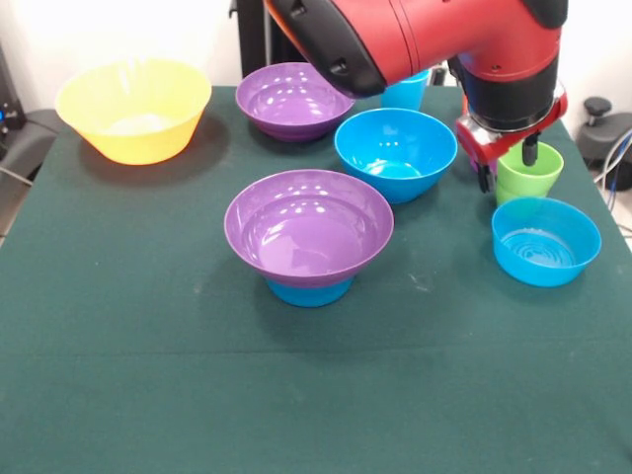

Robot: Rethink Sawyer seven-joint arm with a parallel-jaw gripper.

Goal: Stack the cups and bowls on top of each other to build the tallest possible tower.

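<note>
The tower stands in the middle of the table: a wide purple bowl (308,227) sits on a small blue bowl (309,291). A large yellow bowl (133,109) is at the far left, with a second purple bowl (291,99) and a large blue bowl (395,153) behind the tower. A small blue bowl (546,240) is at the right. My gripper (508,166) hangs over the lime green cup (530,176), open, with one finger over the cup's mouth and the other outside its left wall. A light blue cup (407,91) peeks out behind my arm. The orange and purple cups are hidden.
The dark green cloth (148,375) covers the table. My red arm (425,39) spans the far right of the table and hides what lies behind it. Black equipment stands off the table at the right edge (604,128).
</note>
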